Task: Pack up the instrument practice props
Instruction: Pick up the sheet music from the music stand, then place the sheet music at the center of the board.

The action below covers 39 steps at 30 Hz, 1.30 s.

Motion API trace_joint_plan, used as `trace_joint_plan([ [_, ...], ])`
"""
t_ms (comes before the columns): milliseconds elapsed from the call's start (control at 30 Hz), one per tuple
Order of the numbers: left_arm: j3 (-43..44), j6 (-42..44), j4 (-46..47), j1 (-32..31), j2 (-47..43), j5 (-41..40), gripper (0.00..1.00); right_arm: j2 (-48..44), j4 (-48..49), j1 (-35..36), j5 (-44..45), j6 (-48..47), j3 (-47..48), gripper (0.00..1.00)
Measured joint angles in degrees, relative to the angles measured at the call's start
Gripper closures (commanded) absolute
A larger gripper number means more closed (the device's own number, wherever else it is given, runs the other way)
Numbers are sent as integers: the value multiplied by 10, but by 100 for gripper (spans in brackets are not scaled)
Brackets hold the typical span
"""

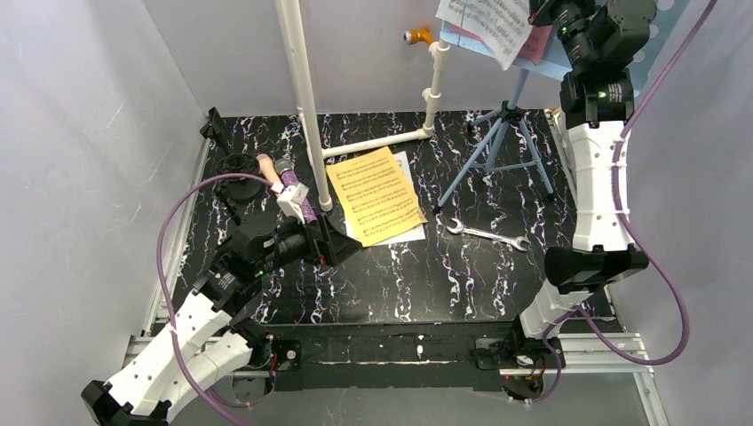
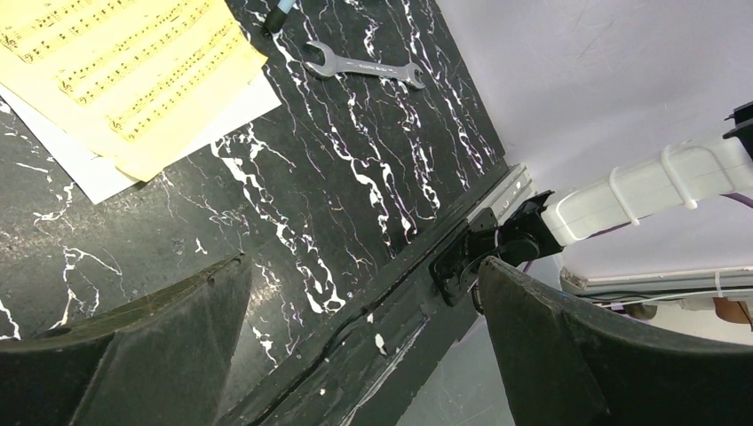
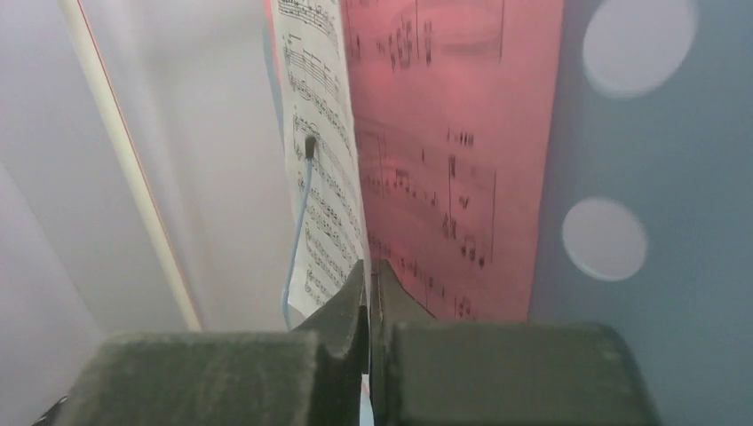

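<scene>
The tabletop [image 1: 400, 275] is black, veined in white and purple like marble. At centre lies a yellow music page [image 1: 375, 191] with black staves, over a plain white sheet [image 1: 407, 236]. At upper right, the perforated music rack [image 3: 648, 142] is light blue. It carries a pink-red music page [image 3: 444, 133] and a white music page [image 3: 324, 186], both printed in black. The wrench [image 1: 487, 234] is silver and the pipes [image 1: 302, 98] are white.
</scene>
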Motion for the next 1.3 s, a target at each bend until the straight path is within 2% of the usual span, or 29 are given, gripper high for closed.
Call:
trace_joint_plan([
  [200,-1,-2,1,0,-14,0,2,-9,9,0,17,-60,48,99],
  [433,-8,-12,5,0,-14,0,2,-65,6,0,26,-115,71,99],
  [567,-22,-14,31,0,-25,8,2,-107,-6,0,-13,-128,77,99],
  [767,-60,-5,94,0,-64,46,2,-173,-43,0,-120,-143,57,99],
  [1000,-61,24,135,0,-100,63,2,-251,-71,0,-267,-106,-74,99],
  [1300,-61,16,153,0,-72,58,2,-329,-101,0,-404,-35,-339,99],
])
